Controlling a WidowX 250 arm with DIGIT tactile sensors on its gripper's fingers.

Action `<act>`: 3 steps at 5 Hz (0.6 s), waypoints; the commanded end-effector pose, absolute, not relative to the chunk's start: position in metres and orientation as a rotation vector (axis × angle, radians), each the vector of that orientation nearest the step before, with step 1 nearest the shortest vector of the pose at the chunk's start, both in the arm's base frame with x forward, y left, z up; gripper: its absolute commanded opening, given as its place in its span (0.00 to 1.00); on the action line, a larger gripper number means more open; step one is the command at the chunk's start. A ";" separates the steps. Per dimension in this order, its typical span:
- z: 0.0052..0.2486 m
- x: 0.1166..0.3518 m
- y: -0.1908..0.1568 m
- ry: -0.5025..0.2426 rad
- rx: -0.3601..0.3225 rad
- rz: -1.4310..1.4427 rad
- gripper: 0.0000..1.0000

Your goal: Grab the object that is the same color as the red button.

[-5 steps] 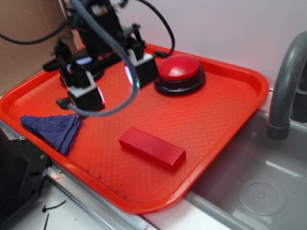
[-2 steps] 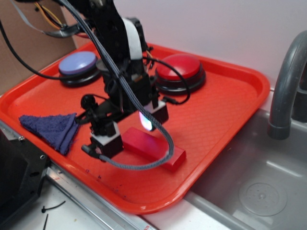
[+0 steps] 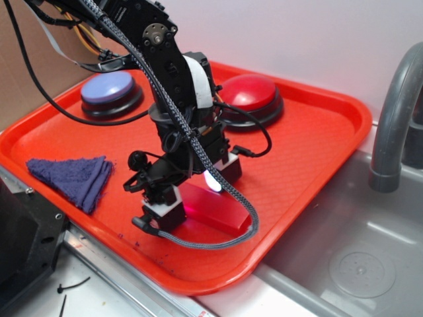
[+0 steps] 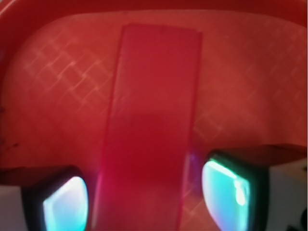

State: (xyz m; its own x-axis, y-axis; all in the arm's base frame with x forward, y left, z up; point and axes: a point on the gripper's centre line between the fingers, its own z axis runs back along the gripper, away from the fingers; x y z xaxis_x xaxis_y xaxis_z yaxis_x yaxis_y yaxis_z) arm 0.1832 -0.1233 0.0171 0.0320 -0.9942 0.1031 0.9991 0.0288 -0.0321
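Red block (image 3: pixel 213 207) lies flat on the near part of the red tray (image 3: pixel 310 142), between the two fingers of the gripper (image 3: pixel 195 195), which is spread with a pad on each long side. In the wrist view the block (image 4: pixel 149 130) runs between the glowing pads (image 4: pixel 65 207), a narrow gap showing at the right one. Farther back sit the red button (image 3: pixel 251 92) and, to its left, a lavender button (image 3: pixel 107 88). A folded blue cloth (image 3: pixel 69 178) lies at the tray's left.

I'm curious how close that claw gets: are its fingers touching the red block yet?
Not yet. In the wrist view the fingers straddle the red block; the right one shows a thin gap, and so does the left pad.
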 end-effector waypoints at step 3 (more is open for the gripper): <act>0.051 0.177 -0.102 0.038 -0.032 -1.324 0.00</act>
State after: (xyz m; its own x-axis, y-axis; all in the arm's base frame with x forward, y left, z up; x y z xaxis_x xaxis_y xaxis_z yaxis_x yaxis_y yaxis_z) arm 0.1776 -0.0952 0.0337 0.2389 -0.9695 -0.0549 0.9650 0.2434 -0.0981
